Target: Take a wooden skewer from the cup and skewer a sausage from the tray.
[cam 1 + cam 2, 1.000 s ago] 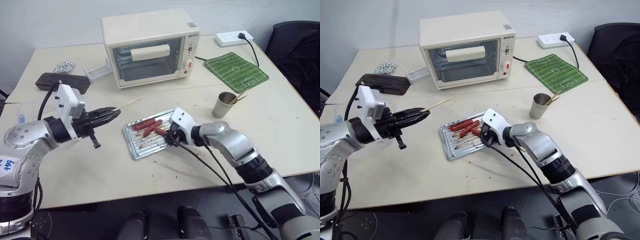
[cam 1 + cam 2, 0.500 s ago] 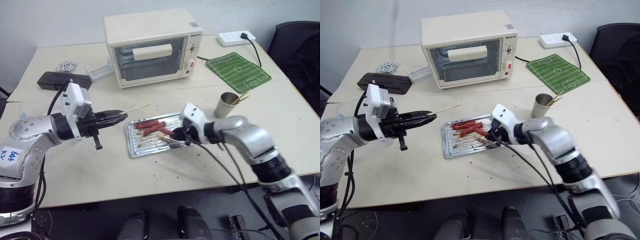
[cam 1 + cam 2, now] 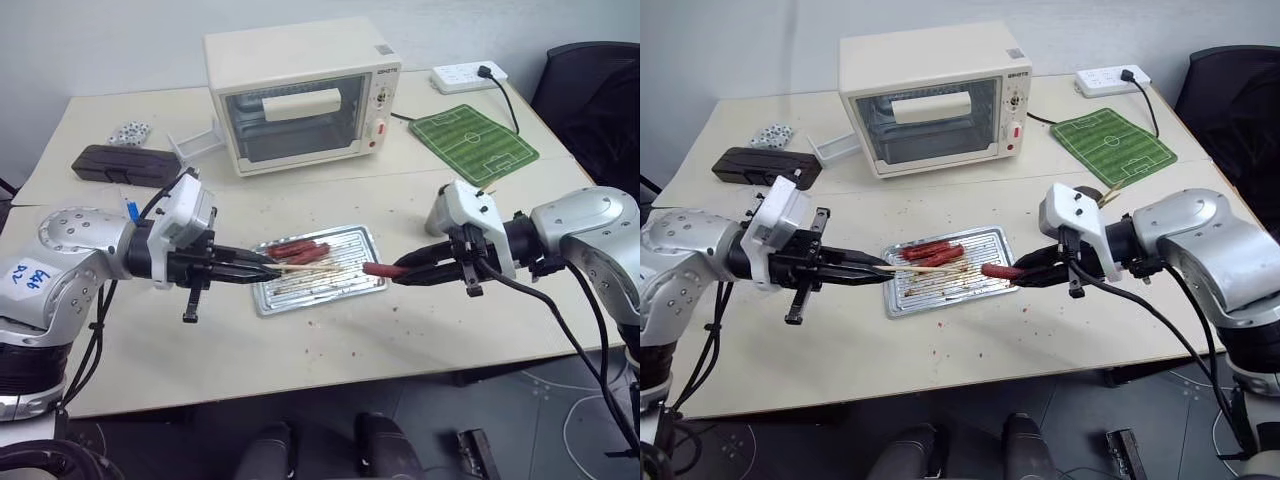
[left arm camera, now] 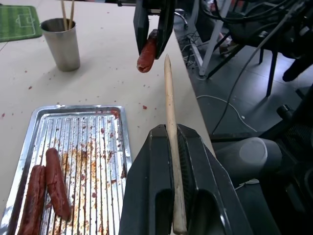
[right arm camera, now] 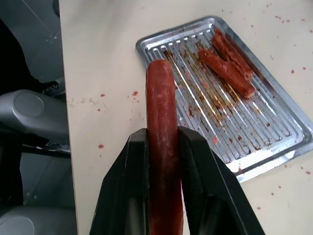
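Observation:
My right gripper (image 3: 400, 272) is shut on one reddish-brown sausage (image 3: 378, 269), held level in the air just right of the tray (image 3: 340, 285) and pointing left. My left gripper (image 3: 268, 268) is shut on the wooden skewer (image 4: 168, 122), whose pointed tip reaches over the tray toward the held sausage (image 4: 146, 51); a short gap separates tip and sausage. A few more sausages (image 3: 295, 248) lie at the tray's far left end. The cup (image 4: 61, 44), with other skewers in it, stands behind my right wrist.
A cream toaster oven (image 3: 300, 95) stands at the back of the table. A green football-pitch mat (image 3: 475, 143) and a white power strip (image 3: 467, 73) lie at the back right, a black case (image 3: 125, 165) at the back left. A black chair (image 3: 600, 90) is beyond the right edge.
My right gripper lifted a sausage out of the tray, drew back to the right and turned to point left. My left gripper swung right, bringing the skewer over the tray.

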Motion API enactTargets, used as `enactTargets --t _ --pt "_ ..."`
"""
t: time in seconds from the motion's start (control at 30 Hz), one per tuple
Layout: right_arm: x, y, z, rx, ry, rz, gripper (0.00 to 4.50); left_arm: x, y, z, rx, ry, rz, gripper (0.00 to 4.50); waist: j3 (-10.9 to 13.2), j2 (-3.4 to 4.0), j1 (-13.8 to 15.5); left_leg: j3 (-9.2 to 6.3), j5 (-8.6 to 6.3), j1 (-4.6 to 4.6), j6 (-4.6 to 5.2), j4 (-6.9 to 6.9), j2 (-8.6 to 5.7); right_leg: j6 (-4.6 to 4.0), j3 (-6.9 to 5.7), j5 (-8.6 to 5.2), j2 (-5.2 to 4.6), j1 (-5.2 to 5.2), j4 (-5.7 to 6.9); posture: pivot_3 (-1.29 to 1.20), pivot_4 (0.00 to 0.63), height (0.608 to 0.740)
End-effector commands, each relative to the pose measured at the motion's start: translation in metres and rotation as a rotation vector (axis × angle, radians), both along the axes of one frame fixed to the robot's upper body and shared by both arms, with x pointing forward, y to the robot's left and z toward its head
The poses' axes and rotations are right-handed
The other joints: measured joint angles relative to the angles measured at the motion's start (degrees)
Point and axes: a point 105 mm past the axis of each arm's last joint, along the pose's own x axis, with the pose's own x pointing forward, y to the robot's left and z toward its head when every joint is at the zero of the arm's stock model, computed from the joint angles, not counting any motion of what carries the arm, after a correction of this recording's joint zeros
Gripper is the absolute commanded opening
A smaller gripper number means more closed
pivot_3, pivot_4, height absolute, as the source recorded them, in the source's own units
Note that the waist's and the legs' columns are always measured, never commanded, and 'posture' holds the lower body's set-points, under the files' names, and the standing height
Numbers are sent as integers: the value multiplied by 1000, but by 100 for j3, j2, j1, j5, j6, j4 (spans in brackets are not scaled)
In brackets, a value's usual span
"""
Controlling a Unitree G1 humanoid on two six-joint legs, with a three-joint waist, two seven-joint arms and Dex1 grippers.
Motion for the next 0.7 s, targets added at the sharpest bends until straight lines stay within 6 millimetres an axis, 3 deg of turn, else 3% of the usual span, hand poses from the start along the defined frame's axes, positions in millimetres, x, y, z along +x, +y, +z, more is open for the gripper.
enactTargets --t 0.03,0.7 --pt "-6 3 12 17 -44 15 816 2 -1 5 -2 -25 -20 0 0 0 3 0 0 0 0 0 0 0 0 0 -1 0 0 0 150 740" --pt "-20 9 26 53 -41 53 816 9 -4 2 8 -43 -41 0 0 -1 13 0 -1 -3 1 9 -1 0 0 0 -3 0 4 0 150 740"
